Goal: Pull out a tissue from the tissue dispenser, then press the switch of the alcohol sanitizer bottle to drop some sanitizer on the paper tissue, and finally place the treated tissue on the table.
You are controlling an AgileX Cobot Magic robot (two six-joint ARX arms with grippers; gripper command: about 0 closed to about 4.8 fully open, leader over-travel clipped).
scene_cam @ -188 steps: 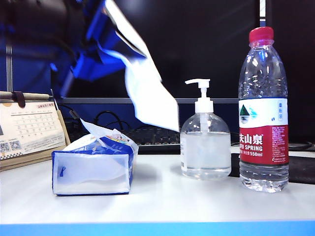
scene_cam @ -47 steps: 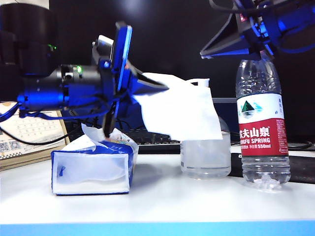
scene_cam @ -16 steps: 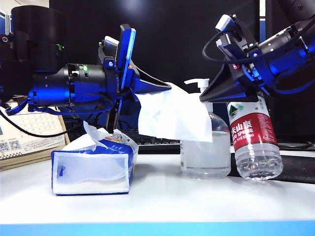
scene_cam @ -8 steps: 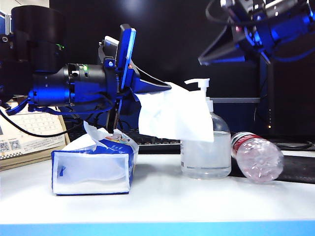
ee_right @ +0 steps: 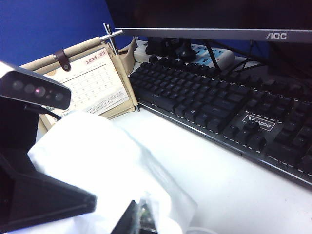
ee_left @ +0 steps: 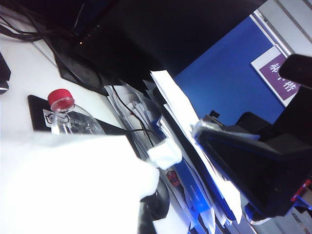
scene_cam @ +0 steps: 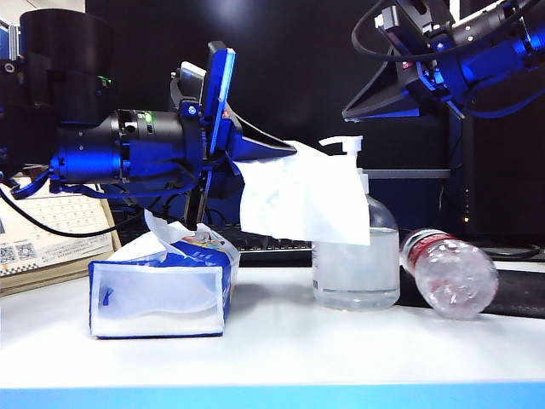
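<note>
Tissue (scene_cam: 302,200): soft crumpled sheet pinched in left hand (scene_cam: 285,152); right hand (scene_cam: 351,111) apparently closed.

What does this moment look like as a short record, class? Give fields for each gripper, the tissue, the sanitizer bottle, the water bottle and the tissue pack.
left gripper: shut on the tissue, held in front of the pump head
right gripper: shut, empty, above the sanitizer bottle
water bottle: lying on its side
tissue pack: on the table, a sheet sticking up

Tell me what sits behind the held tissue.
Behind the tissue, held by the left gripper, stands the alcohol sanitizer bottle; its white switch peeks above. The bottle's upper left side is covered.
</note>
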